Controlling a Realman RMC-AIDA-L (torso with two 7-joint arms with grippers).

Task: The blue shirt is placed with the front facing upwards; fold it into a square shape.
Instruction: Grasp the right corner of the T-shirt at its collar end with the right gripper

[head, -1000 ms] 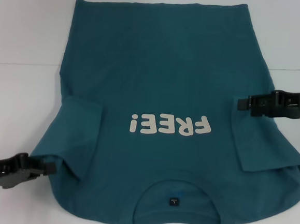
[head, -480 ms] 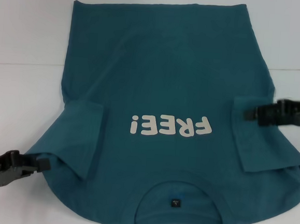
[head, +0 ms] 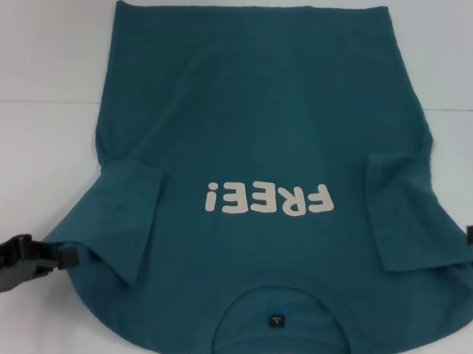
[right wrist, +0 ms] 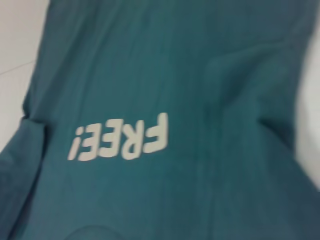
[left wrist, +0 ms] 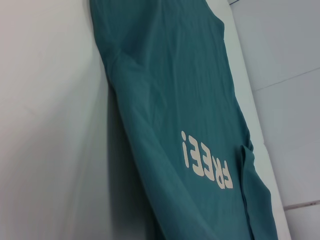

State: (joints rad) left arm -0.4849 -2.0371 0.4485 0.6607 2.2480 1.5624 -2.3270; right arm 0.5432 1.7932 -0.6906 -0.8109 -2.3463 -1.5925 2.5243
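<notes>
Lying front-up on the white table (head: 41,55), the blue shirt (head: 257,129) fills most of the head view, its collar nearest the robot and its hem farthest away. Both short sleeves are folded inward over the body, and the cream "FREE!" lettering (head: 269,200) sits between them. A small dark tag (head: 274,319) shows inside the round neck. The left gripper (head: 68,256) lies low at the shirt's left shoulder edge, fingertips touching the cloth beside the folded left sleeve; its jaws look nearly closed, pinching the edge of the fabric. The right gripper (head: 471,234) is only a dark tip at the picture's right edge, just beside the shirt's right shoulder edge; how far it is open cannot be told.

From the left wrist camera, the shirt (left wrist: 170,100) runs away across the table (left wrist: 45,125), with the lettering (left wrist: 206,160) well ahead; no fingers show.

From the right wrist camera, the shirt (right wrist: 200,75) covers almost everything, the lettering (right wrist: 120,142) is readable, and a strip of table (right wrist: 20,30) shows beyond the cloth; no fingers show.
</notes>
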